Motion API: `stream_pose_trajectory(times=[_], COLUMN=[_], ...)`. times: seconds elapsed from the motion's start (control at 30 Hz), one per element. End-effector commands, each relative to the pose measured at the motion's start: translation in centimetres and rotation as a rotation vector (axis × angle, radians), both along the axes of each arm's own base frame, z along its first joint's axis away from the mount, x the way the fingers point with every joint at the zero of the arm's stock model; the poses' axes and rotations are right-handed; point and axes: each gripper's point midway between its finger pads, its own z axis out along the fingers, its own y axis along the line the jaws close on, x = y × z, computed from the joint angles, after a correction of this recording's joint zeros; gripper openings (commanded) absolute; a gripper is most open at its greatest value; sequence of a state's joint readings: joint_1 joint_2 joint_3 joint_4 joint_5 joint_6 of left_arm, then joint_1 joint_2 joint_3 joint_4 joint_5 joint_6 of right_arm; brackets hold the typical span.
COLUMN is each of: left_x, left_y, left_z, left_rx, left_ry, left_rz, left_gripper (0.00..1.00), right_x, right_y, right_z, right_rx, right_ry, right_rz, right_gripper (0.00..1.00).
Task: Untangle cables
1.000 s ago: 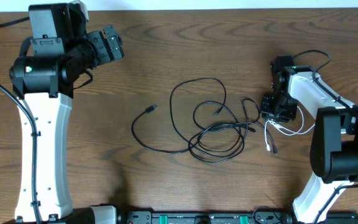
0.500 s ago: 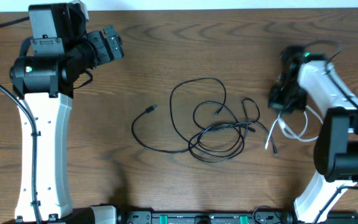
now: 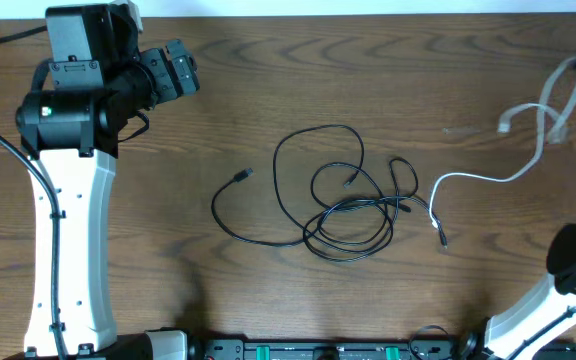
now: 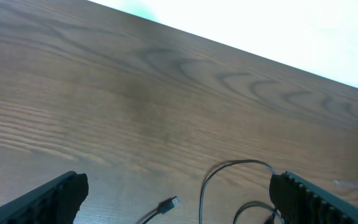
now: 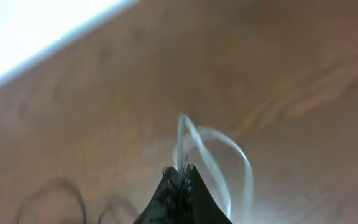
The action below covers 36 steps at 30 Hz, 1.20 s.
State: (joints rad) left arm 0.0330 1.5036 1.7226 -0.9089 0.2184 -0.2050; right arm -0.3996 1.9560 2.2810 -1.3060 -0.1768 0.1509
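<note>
Overhead view first: white cable (image 3: 488, 179) strung out on a diagonal across the desk (image 3: 268, 60), top end up at the far right edge, bottom plug lying just beside the right side of the black cables (image 3: 348, 206). Can't quite tell from up there whether that lower end is touching a black strand or sitting clear of it.

From the right wrist view: right pincer (image 5: 178, 173) clamped shut on the white cable, a loop of it poking up past the tips. Pretty blurry, so no reading the exact grip spot.

Left pincer (image 3: 186, 68) parked way over at the upper left, spread wide with nothing in it, well apart from everything. Black tangle down and to the right of it, roughly mid-desk.

So the bit that matters: long axis of the white cable running from the tangle up and out toward the right pincer, right arm already on it and far nearer. Looks like the sensible pull is straight along that line, away from the black pile. Probably worth watching that lower plug for a snag on the nearest black loop.
</note>
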Motion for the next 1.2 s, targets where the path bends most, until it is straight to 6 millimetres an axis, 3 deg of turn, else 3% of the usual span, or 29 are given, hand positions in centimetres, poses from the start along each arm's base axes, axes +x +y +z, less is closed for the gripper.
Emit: stream_pose_trajectory(times=[0.0,0.1,0.17,0.4,0.57,0.6,0.63,0.7,0.77,0.93,1.1,1.17], left_x=[0.1,0.1,0.1,0.1,0.1,0.1,0.1,0.1,0.1,0.1,0.0,0.0], left_y=[0.4,0.4,0.4,0.4,0.4,0.4,0.4,0.4,0.4,0.4,0.3,0.3], left_z=[0.1,0.1,0.1,0.1,0.1,0.1,0.1,0.1,0.1,0.1,0.0,0.0], left_rx=[0.015,0.015,0.014,0.015,0.015,0.015,0.015,0.014,0.014,0.014,0.015,0.026], left_ry=[-0.007,-0.007,-0.007,-0.007,-0.007,-0.007,-0.007,-0.007,-0.006,-0.006,-0.003,-0.002], left_rz=[0.001,0.001,0.001,0.001,0.001,0.001,0.001,0.001,0.001,0.001,0.000,-0.011], left_gripper=[0.98,0.98,0.98,0.98,0.98,0.98,0.98,0.98,0.98,0.98,0.98,0.98], right_x=[0.3,0.9,1.4,2.5,2.7,2.9,3.0,3.1,3.3,2.7,1.2,0.5], right_y=[-3.7,-7.2,-10.1,-18.7,-22.5,-23.1,-23.5,-23.5,-23.3,-21.0,-16.1,-13.3], right_z=[2.1,2.3,1.4,-5.9,-10.9,-11.9,-12.6,-13.2,-13.2,-10.6,-5.8,-3.5], right_rx=[-0.027,-0.098,-0.169,-0.292,-0.280,-0.280,-0.280,-0.282,-0.274,-0.246,-0.186,-0.134], right_ry=[-0.099,-0.132,-0.122,-0.020,0.014,0.017,0.023,0.034,0.029,0.031,0.014,-0.010], right_rz=[-0.101,-0.192,-0.265,-0.437,-0.491,-0.497,-0.496,-0.474,-0.456,-0.405,-0.327,-0.273], right_gripper=[0.01,0.01,0.01,0.01,0.01,0.06,0.33,0.99,0.99,0.99,0.99,0.99])
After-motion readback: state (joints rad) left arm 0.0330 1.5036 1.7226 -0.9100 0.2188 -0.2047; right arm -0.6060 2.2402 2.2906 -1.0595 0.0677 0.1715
